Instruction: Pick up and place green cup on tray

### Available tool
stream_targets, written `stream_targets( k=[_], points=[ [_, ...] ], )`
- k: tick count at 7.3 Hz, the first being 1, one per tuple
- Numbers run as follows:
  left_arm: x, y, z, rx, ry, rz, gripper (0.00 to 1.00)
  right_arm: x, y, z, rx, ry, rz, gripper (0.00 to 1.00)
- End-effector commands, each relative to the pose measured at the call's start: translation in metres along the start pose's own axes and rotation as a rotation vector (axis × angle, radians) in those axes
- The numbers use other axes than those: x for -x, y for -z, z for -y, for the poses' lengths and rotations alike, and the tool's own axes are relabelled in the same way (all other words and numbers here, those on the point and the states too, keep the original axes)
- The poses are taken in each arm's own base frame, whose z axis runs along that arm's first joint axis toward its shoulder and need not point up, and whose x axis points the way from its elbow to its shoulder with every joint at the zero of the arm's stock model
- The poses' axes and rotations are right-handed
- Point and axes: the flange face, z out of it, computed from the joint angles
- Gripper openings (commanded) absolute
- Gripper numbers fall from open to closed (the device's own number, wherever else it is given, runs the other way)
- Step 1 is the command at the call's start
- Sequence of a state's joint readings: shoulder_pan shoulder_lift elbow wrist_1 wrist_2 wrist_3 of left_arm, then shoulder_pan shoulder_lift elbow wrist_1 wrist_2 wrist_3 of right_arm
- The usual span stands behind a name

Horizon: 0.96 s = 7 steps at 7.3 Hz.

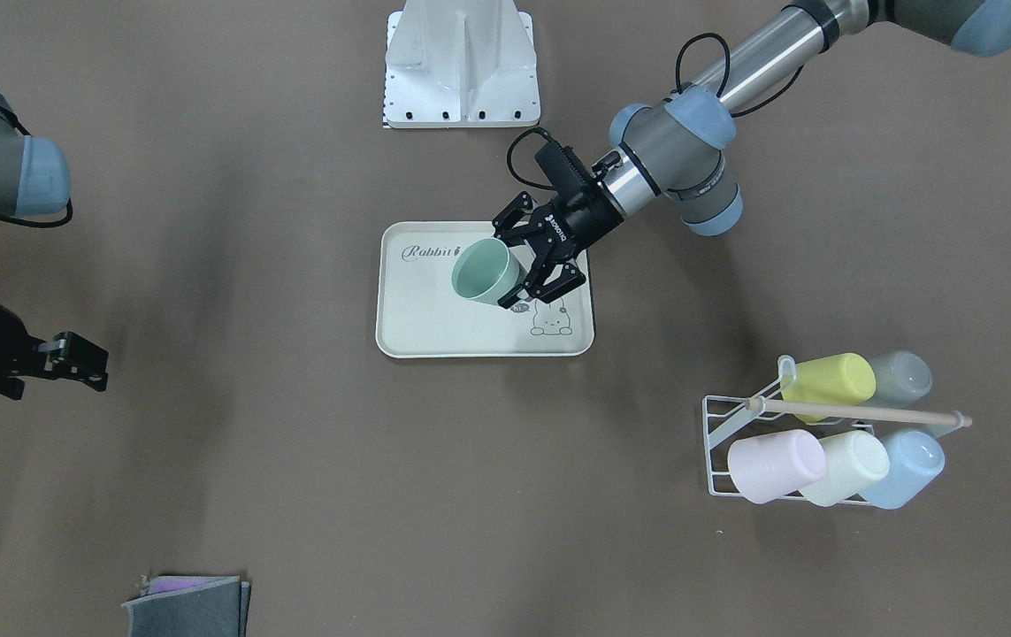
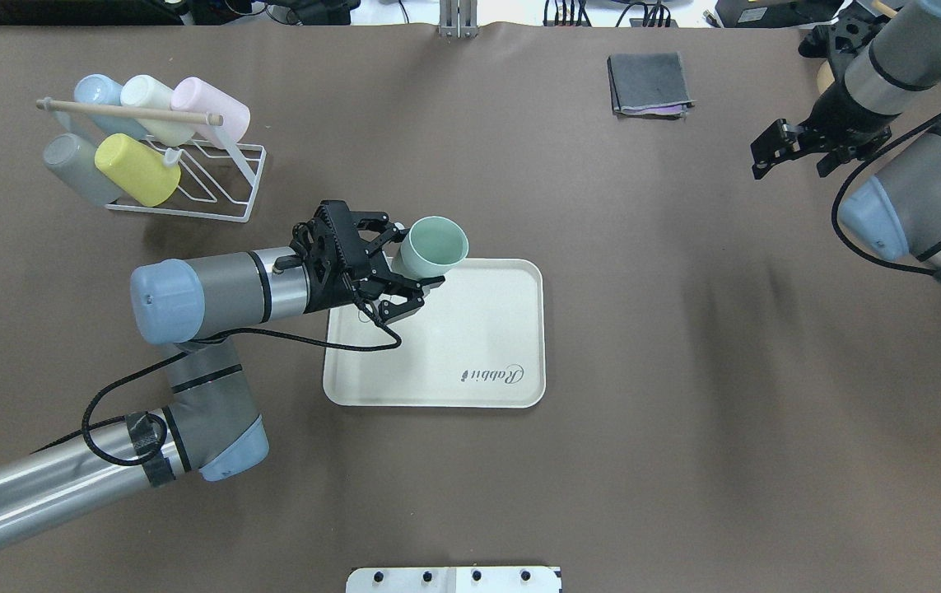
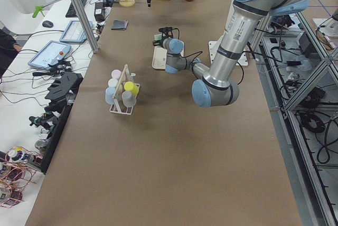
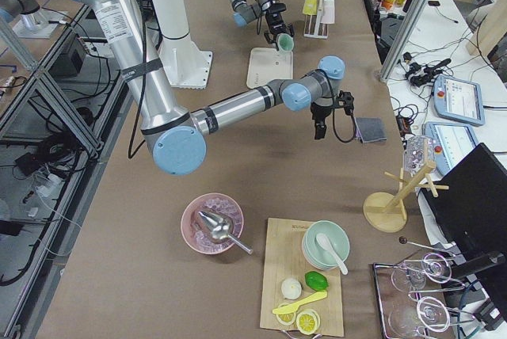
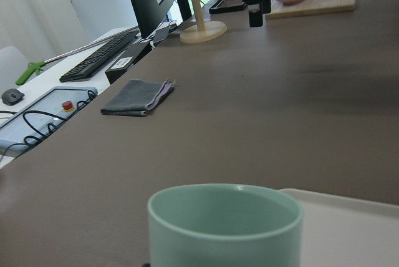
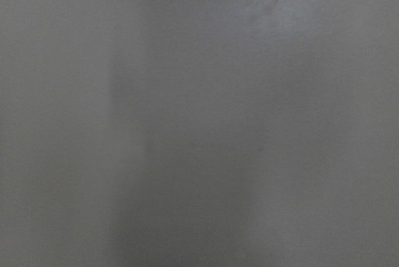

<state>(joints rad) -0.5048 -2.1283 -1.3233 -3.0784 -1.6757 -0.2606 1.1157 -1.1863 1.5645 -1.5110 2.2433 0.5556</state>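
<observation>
Left gripper [image 1: 512,265]: clamped on the green cup [image 1: 486,272], one finger seen on each side of its wall.
Green cup: held tilted, its open mouth turned away from the robot's base. It is carried over the tray [image 1: 434,345], between the "Rabbit" script and the bunny drawing. From the right-end camera it looks lifted clear of the tray's surface, though this cannot be settled from above.
Left wrist view: the cup's rim is seen at the bottom of the picture, with a corner of the tray beside it at lower right.
Tray: lying flat on the brown table [image 1: 293,442], in front of the robot's white base.
Right gripper [image 2: 791,156]: fingers spread apart with nothing between them, poised over bare table well away from the tray.
Rack [image 1: 722,442]: a white wire frame with a wooden rod across it, set off to the robot's left. Yellow, grey, pink, cream and blue cups are lying in it.
Cloth [image 1: 187,606]: a folded grey piece, seen near the table's far edge on the robot's right.
</observation>
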Motion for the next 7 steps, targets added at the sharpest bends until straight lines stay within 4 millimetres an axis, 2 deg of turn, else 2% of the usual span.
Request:
stream_targets(
  k=[1, 2, 3, 5, 6, 7],
  points=[
    [-0.016, -0.006, -0.026, -0.036, 0.115, -0.06, 0.0, -0.07, 0.049, -0.007, 0.059, 0.024, -0.086, 1.0],
    [-0.017, -0.009, -0.026, -0.033, 0.194, -0.063, 0.0, -0.12, 0.058, -0.031, 0.071, 0.042, -0.1, 1.0],
    [-0.018, -0.014, -0.032, -0.019, 0.208, -0.063, 0.0, -0.171, 0.061, -0.067, 0.078, 0.024, -0.108, 1.0],
    [-0.023, -0.019, -0.039, 0.0, 0.212, -0.069, 0.0, -0.26, 0.07, -0.137, 0.088, 0.007, -0.117, 1.0],
    [-0.029, -0.024, -0.05, 0.023, 0.215, -0.074, 0.0, -0.296, 0.072, -0.164, 0.094, -0.024, -0.107, 1.0],
    [-0.029, -0.026, -0.052, 0.035, 0.212, -0.07, 0.0, -0.325, 0.068, -0.199, 0.111, -0.067, -0.104, 1.0]
  ],
)
